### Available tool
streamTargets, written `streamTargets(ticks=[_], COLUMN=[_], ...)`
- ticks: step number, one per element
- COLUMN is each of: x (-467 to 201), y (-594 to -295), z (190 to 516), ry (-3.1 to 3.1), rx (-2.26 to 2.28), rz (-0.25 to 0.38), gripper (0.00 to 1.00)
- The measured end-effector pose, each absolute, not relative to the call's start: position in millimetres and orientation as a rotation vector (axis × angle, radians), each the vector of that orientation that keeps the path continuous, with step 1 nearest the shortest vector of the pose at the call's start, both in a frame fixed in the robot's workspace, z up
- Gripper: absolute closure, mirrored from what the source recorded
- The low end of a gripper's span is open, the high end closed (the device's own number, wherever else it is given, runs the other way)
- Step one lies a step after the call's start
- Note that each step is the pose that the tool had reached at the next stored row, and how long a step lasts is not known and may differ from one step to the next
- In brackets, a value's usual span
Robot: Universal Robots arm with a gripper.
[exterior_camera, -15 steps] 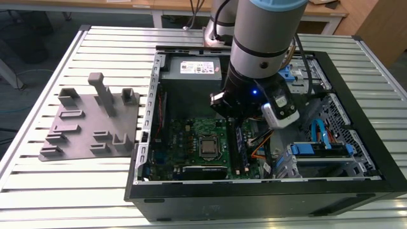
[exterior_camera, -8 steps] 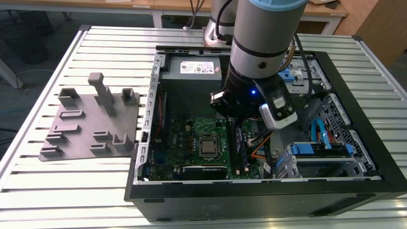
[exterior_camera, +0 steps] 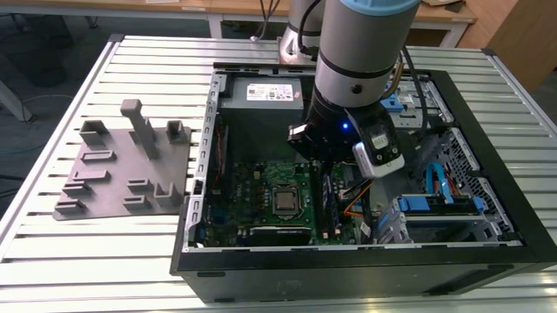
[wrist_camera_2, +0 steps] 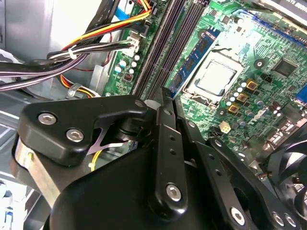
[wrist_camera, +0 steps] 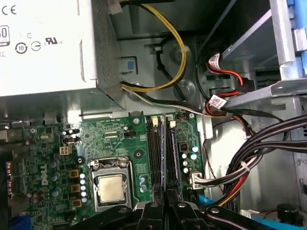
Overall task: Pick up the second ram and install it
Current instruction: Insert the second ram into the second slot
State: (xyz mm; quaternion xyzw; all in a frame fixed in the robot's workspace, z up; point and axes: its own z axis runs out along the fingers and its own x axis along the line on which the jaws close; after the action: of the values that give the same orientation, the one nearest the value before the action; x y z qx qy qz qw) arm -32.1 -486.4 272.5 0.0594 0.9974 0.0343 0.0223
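Note:
The second ram [wrist_camera_2: 194,56] is a narrow dark blue-green strip with black chips. It stands on edge along the memory slots [wrist_camera: 153,148] of the green motherboard [exterior_camera: 261,186], beside the processor socket [wrist_camera: 111,187]. My gripper [wrist_camera_2: 169,96] reaches down inside the open computer case [exterior_camera: 348,261]. Its black fingers [wrist_camera: 153,211] are drawn together over the near end of the ram [wrist_camera: 173,158]. In the exterior view my gripper [exterior_camera: 324,163] hangs under the wrist, right above the ram [exterior_camera: 328,193]. How deep the strip sits in its slot is hidden.
A grey slotted tray [exterior_camera: 104,176] lies on the slatted table at the exterior view's left. The power supply [exterior_camera: 265,94] sits at the case's far end. Bundled cables [wrist_camera_2: 96,43] run close beside the slots. A drive cage with blue parts [exterior_camera: 444,202] fills the case's right side.

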Motion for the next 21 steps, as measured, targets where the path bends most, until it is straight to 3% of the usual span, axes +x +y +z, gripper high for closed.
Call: streamTargets(ticks=[21], x=[-32.1], y=[-486.3], z=[268.8], ry=[3.099], rx=[0.014], rz=[0.11], gripper=[0.89])
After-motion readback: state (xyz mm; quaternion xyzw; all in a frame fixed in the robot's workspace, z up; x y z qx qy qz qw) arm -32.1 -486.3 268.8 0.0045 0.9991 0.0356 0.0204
